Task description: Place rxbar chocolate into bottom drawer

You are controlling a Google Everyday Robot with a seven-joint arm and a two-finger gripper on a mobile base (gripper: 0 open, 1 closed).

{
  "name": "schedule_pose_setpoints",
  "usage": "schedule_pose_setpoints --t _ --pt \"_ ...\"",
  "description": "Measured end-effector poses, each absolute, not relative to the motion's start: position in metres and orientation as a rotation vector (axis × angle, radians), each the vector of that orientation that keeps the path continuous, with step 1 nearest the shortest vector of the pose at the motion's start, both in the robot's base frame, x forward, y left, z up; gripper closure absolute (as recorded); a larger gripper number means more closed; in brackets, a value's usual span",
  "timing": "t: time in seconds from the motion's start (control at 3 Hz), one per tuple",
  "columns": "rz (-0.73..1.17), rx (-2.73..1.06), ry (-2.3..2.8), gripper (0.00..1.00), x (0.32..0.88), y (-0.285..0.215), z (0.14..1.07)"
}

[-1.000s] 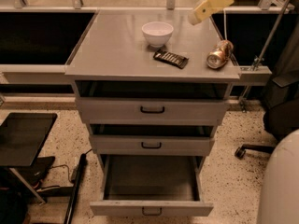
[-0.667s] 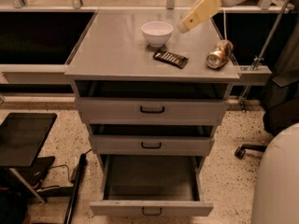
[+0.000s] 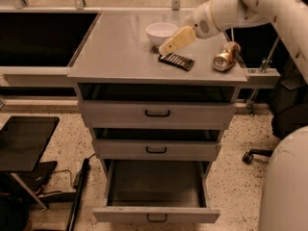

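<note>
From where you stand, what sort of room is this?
Probably a lab or workshop: grey metal drawer cabinet, workbench beside it, speckled floor. The tool is still well above the rxbar chocolate.

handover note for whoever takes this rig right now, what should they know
Tool: over the grey cabinet top, still well above the flat dark-wrapped rxbar chocolate, which lies on the top near a white round bowl and a shiny gold can.
Deep grey metal bottom drawer: pulled open, nothing visible inside.
Done: drawer open.
Left: reach the bar, grasp, carry down, place in drawer.
</note>
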State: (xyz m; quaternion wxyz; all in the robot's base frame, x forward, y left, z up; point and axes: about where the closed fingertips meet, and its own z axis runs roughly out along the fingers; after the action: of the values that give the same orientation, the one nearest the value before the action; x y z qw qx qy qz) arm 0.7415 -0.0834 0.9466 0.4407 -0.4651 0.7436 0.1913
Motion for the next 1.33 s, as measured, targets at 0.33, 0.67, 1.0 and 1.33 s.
schedule_pose_setpoints --t 0.33,0.67,1.0,1.33 --pt "0.533 -1.119 1.904 0.00 0.733 -0.059 0.874" --pt "0.533 -1.119 1.904 0.00 0.733 -0.059 0.874" --pt "0.515 -1.062 1.936 0.00 0.768 -0.070 0.857" --pt "0.485 -1.004 1.948 0.00 0.811 -0.076 0.834"
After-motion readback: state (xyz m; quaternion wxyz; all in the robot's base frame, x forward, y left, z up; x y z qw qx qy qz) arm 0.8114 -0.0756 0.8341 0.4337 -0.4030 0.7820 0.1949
